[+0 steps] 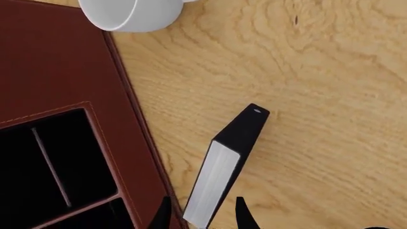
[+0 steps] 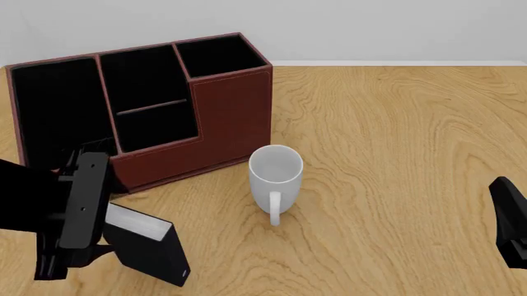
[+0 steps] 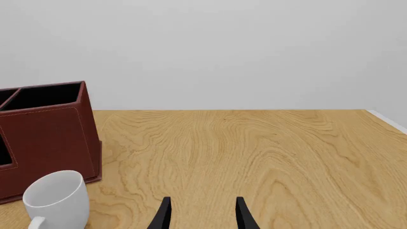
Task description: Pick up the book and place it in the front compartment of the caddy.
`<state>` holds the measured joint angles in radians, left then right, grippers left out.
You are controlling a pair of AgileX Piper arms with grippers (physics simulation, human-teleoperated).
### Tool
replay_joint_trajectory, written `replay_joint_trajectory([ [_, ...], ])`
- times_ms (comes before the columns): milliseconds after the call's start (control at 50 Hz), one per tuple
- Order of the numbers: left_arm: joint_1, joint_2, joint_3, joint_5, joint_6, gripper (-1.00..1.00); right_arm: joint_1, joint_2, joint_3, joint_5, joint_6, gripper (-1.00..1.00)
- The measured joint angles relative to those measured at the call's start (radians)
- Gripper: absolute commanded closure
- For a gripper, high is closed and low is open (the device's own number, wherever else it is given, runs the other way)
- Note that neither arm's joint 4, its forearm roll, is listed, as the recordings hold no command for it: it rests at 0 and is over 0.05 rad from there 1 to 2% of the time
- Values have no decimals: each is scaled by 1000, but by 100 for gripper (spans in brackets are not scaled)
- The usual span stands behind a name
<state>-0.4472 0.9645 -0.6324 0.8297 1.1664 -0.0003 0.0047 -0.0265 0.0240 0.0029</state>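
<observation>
Here, the wooden bench (image 2: pixel 395 123) carries everything. The caddy (image 2: pixel 234 117) sits at its far left, reddish-brown with pale stitching and black lining, stepping down toward me. Its front compartment (image 2: pixel 157 126) is the small black pocket in front of the thin low crossbar, between the long pocket on the left and the tall square pocket at the right.

My left end effector (image 1: pixel 202 212) is low at the near left, in front of the caddy, and it is open around the book (image 2: pixel 148 243). In the left wrist view my two dark fingertips (image 1: pixel 243 210) flank the end of the book nearest the camera, standing clear of its covers, so I am not yet clenched on it. The book is tilted, white page edges facing up and black cover slanting down toward the bench; whether its lower corner touches the wood I cannot tell. It is thick, black, with a tiny pale mark near the far end of its spine.

The white mug (image 2: pixel 275 176) stands upright just right of the caddy's front corner, handle toward me.

My right end effector (image 3: pixel 202 214) hovers at the near right, well apart from everything, fingers spread and grasping nothing.
</observation>
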Motion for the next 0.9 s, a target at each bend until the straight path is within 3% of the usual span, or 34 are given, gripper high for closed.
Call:
replay_joint_trajectory([
  [560, -24, 58, -18, -33, -30, -100, 0, 0, 0, 0, 0, -100],
  [860, -99, 106, -10, -56, -101, -100, 0, 0, 0, 0, 0, -100],
  [880, -101, 113, -12, -60, -108, 100, 0, 0, 0, 0, 0, -100],
  [900, -105, 117, -14, -66, -114, 100, 0, 0, 0, 0, 0, -100],
])
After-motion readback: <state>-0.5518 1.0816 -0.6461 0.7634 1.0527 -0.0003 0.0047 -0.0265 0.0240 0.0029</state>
